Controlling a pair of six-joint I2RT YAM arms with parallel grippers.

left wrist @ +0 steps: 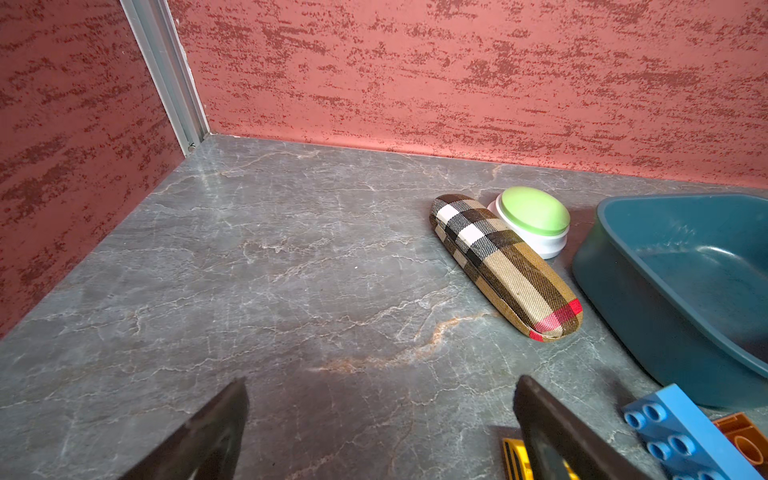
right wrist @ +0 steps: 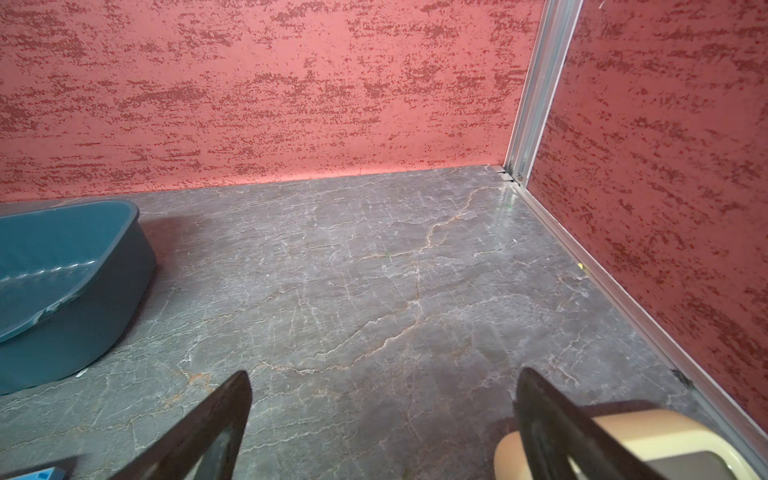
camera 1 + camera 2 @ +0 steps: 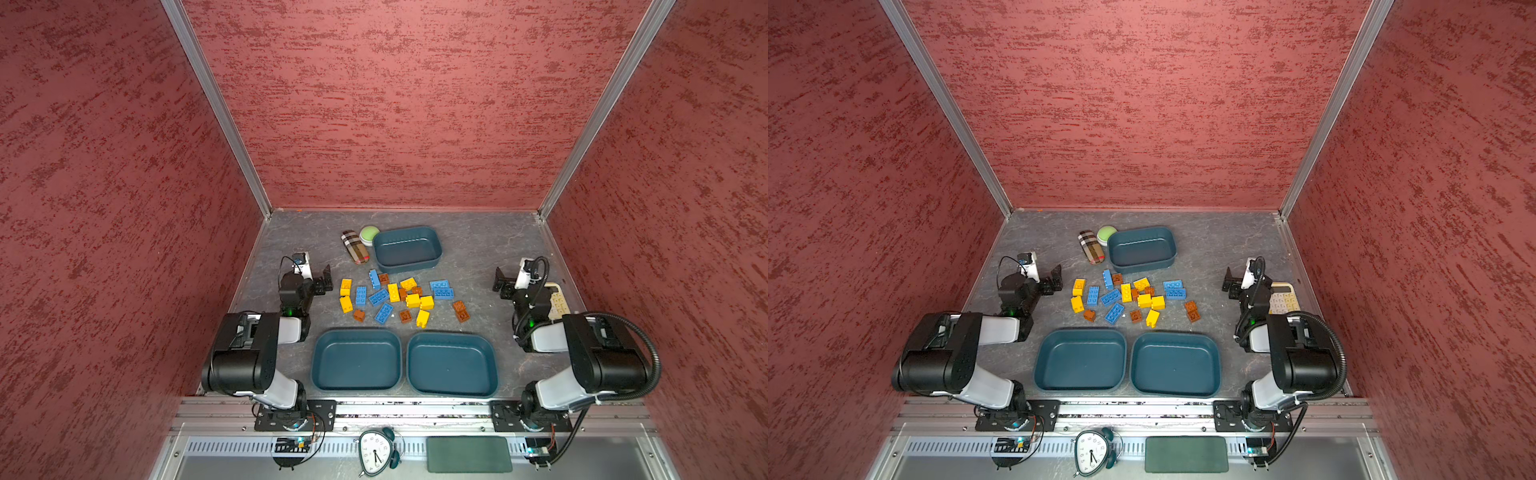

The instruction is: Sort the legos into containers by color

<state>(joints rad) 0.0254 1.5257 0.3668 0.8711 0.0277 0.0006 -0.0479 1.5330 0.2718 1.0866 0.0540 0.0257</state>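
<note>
Teal containers (image 3: 1079,361) are all empty in both top views: left tub (image 3: 356,360) + right tub (image 3: 452,365) side by side at lower centre, smaller far tub (image 3: 406,248) at upper centre. Legos (image 3: 413,300) lie loose on the bench (image 3: 490,249) between them, none sorted, so the job reads as at zero; step in hand = 1st pick. Left gripper (image 3: 327,280) sits just left of the pile, jaws wide apart, nothing in them. Right gripper (image 3: 500,283) sits right of the pile, further off, also spread + empty.

Suggested approach:
- Fix 1 colour per tub up front, then work pile edges inward.
- Left arm: yellow brick (image 3: 345,286) at the pile's left edge has free bench on its left, good opener.
- Right arm: brown pair (image 3: 460,311) or blue pair (image 3: 441,289) at the right edge.
- Mid pile is packed, colours touching, so jaws prob shove neighbours; leave till last.
- Match wrist yaw to the brick, clamp across the short sides, come down vertical. Release low in the tub to stop bounce-out.
- Keep clear of plaid case (image 3: 354,247) + green puck (image 3: 369,233) left of far tub, and beige calculator (image 3: 557,305) beside right gripper.
- Alternate arms over centre.
</note>
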